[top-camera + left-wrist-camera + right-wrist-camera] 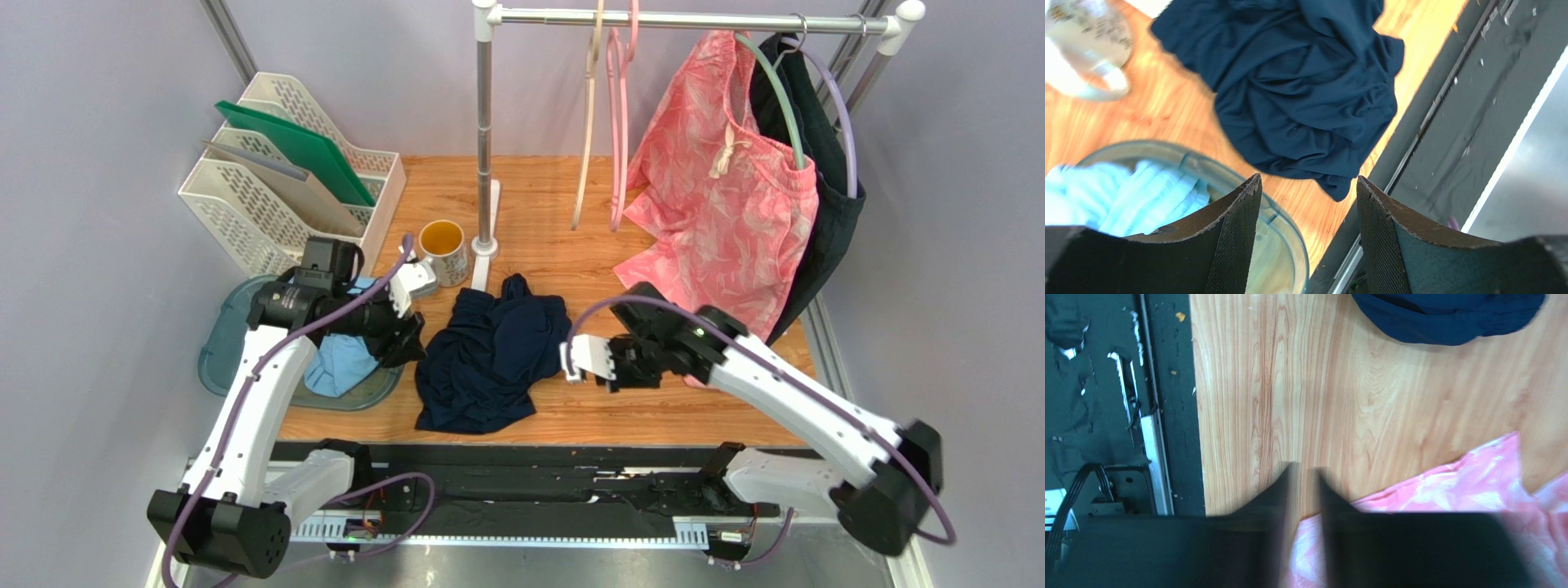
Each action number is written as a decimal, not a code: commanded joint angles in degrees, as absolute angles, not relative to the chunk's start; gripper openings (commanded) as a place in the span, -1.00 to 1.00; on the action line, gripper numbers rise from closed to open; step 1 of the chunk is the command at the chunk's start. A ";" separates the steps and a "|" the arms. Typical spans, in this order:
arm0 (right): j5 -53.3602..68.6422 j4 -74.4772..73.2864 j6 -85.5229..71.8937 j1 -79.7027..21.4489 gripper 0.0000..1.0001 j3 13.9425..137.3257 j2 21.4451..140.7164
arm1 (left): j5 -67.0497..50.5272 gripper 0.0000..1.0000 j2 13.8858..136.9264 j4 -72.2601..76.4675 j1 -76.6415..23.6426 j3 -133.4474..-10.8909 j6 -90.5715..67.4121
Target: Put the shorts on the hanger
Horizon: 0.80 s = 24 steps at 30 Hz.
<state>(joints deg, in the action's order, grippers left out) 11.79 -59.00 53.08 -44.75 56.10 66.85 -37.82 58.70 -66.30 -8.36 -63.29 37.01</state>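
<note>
The navy shorts (491,349) lie crumpled on the wooden table between the two arms; they also show in the left wrist view (1303,86) and at the top of the right wrist view (1450,315). The pink hanger (621,135) hangs empty on the rail at the back, next to a beige hanger (591,110). My left gripper (411,337) (1308,179) is open and empty, just left of the shorts' near-left edge. My right gripper (574,359) (1306,467) is right of the shorts, its blurred fingers a narrow gap apart and holding nothing.
Pink patterned shorts (724,196) (1475,490) and a dark garment (834,208) hang at the right of the rail. A teal tray (227,343) (1290,239) holds a light blue garment (340,364). A mug (443,251), the rail's pole (485,135) and a white file rack (288,172) stand behind.
</note>
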 commanded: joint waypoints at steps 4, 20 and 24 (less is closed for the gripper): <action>12.83 -46.43 48.61 -45.97 1.00 59.04 66.78 | -42.07 0.48 63.89 -59.68 -8.79 -63.89 34.91; 19.08 -37.43 54.30 -52.91 0.98 86.57 104.93 | -41.31 0.72 54.58 -59.06 -3.08 -60.91 28.04; 17.41 -39.71 61.86 -52.91 0.49 80.17 104.94 | -40.69 0.72 55.71 -59.33 -3.08 -62.05 29.00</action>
